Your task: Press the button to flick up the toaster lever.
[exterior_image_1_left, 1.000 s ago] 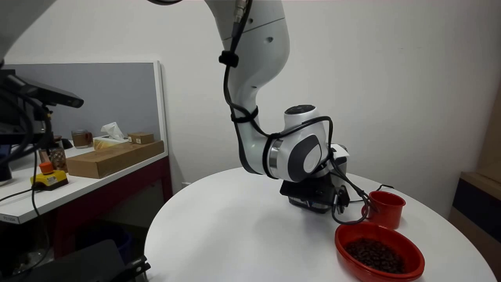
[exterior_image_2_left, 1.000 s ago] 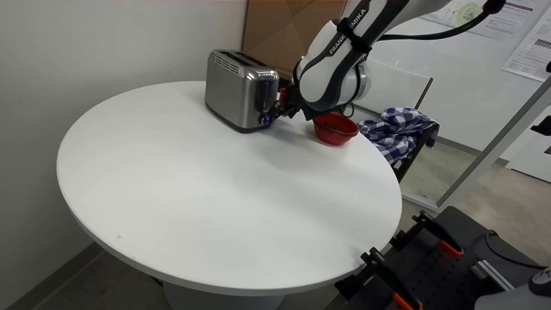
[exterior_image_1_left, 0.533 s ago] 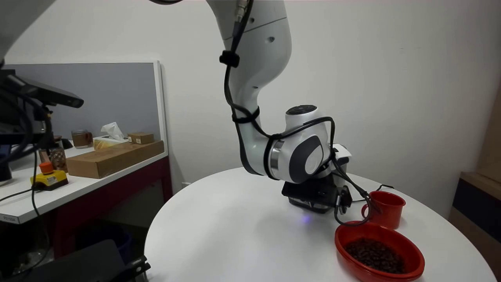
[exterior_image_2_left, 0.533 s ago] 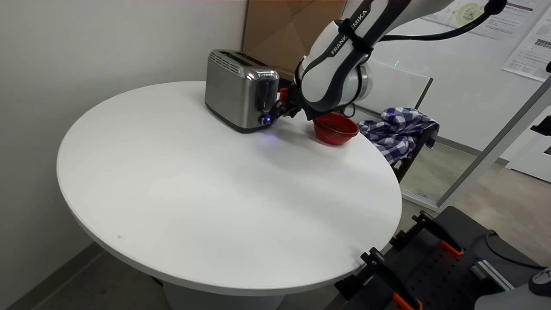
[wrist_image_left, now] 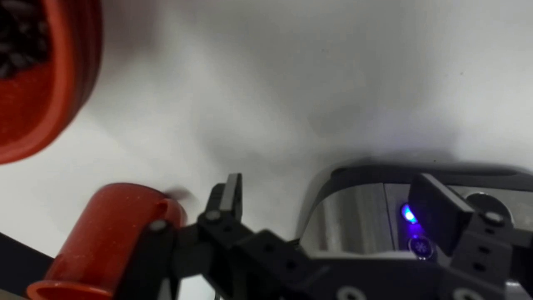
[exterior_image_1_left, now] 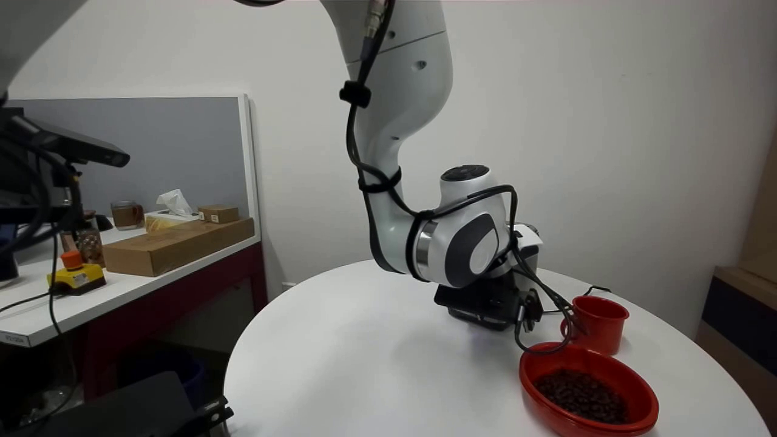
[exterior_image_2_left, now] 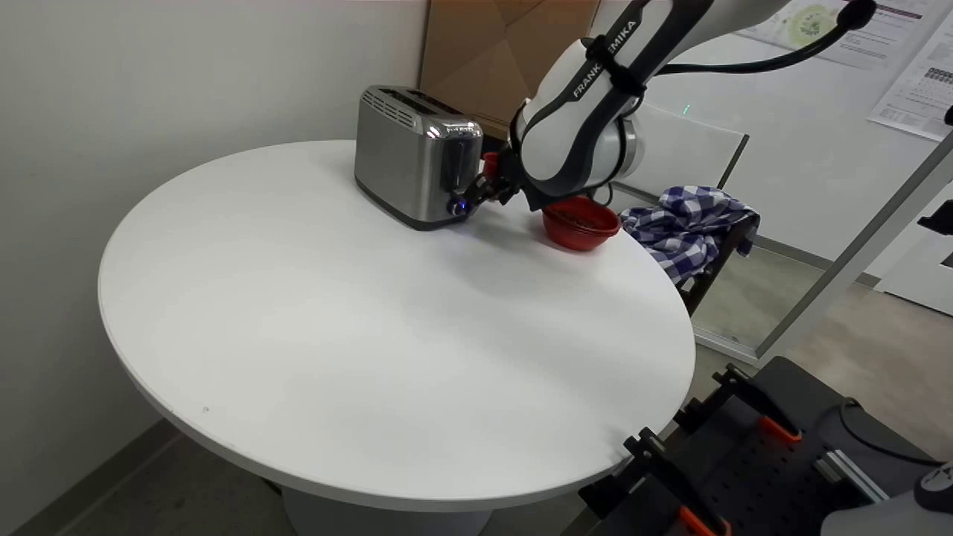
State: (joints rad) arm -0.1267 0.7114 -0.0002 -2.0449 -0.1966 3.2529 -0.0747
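The silver toaster (exterior_image_2_left: 394, 160) stands at the far table edge in an exterior view; in the other exterior view the arm hides most of it, leaving the dark base (exterior_image_1_left: 479, 318). In the wrist view the toaster's front end (wrist_image_left: 354, 218) shows a lit blue button (wrist_image_left: 408, 213) and a snowflake button (wrist_image_left: 421, 248). My gripper (wrist_image_left: 329, 181) is wide open and empty. Its right finger overlaps the lit button and partly covers it; I cannot tell whether it touches. The gripper also shows against the toaster's front (exterior_image_2_left: 482, 195). The lever cannot be made out.
A red mug (exterior_image_1_left: 601, 325) stands near the toaster, close to my left finger in the wrist view (wrist_image_left: 108, 237). A red bowl (exterior_image_1_left: 619, 373) with dark beans stands in front of it. A cardboard box (exterior_image_2_left: 506, 52) stands behind the white round table (exterior_image_2_left: 335, 320).
The blue light was dim, shone brightly with a glow on the table half a second ago, and is fainter now. The arm barely moved.
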